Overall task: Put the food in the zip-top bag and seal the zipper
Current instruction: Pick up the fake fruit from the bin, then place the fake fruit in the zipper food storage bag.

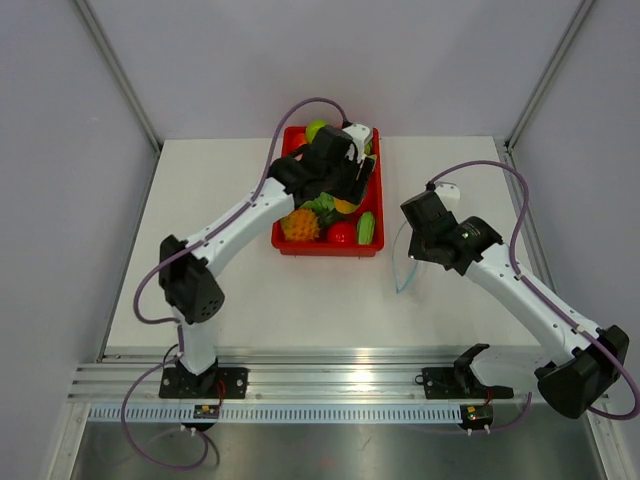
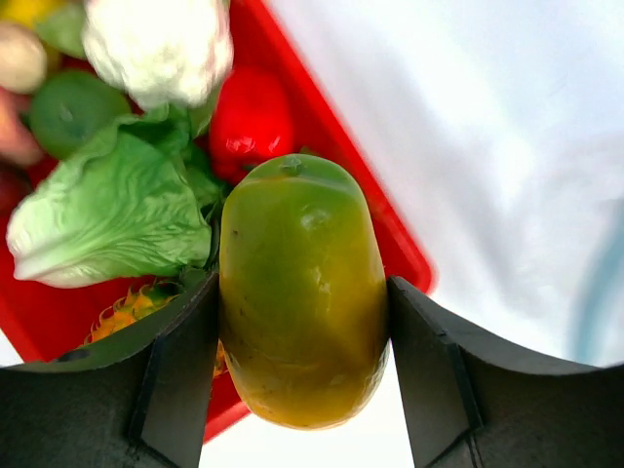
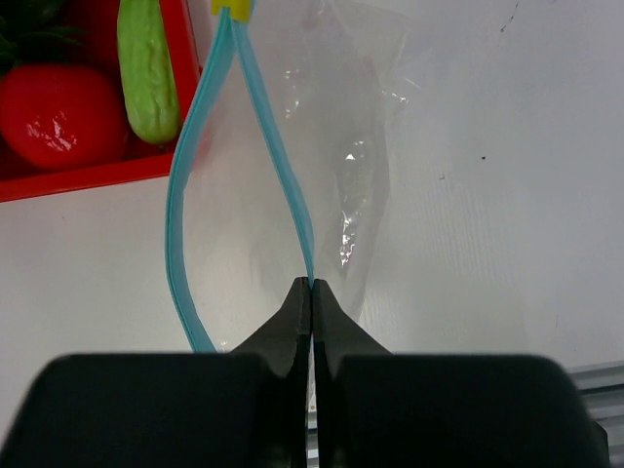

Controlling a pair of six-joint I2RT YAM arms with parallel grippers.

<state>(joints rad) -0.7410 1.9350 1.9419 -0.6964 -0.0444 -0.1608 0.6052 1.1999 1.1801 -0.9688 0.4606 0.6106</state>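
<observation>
On the table (image 1: 200, 250), top view: one red tray (image 1: 325, 250) sits at the far middle. The left arm (image 1: 240, 215) reaches over it, so the left gripper (image 1: 350, 195) and its wrist cover much of the contents. Among the pieces of food that show around the arm are:
- one round green fruit (image 1: 316, 129) at the far rim
- one spiky orange pineapple (image 1: 300, 225)
- one lettuce (image 1: 320, 205)
- one tomato (image 1: 342, 233)
- one cucumber (image 1: 366, 228)
- a yellow patch of mango (image 1: 345, 207) under the gripper

Just right of the tray, and apart from it, the right gripper (image 1: 415, 255) stands over one zip-top bag (image 1: 403, 272). Its zipper (image 1: 400, 288) shows as a thin teal line.

Left wrist view: the left gripper (image 2: 302, 292) is closed part-way onto the one green-yellow mango (image 2: 302, 244), with both fingers (image 2: 175, 380) touching its sides. Behind it in the tray (image 2: 390, 234) lie:
- one lettuce (image 2: 107, 210)
- one cauliflower (image 2: 156, 44)
- one glossy red piece (image 2: 252, 122)
- one dark green round piece (image 2: 73, 112)
- the pineapple (image 2: 127, 312)

Further pieces at the left edge are cut off and cannot be identified.

Right wrist view: the right gripper (image 3: 312, 292) has its jaws fully together, pinching one lip of the zipper (image 3: 283, 175). The other lip bows away, so the mouth of the bag (image 3: 351, 127) stands open in a long loop. The two lips meet at one yellow slider (image 3: 231, 8) near the tray's corner. Through the clear film only the table (image 3: 507, 195) shows. Beside the bag, inside the tray (image 3: 97, 175), lie the tomato (image 3: 58, 112) and the cucumber (image 3: 146, 68).
</observation>
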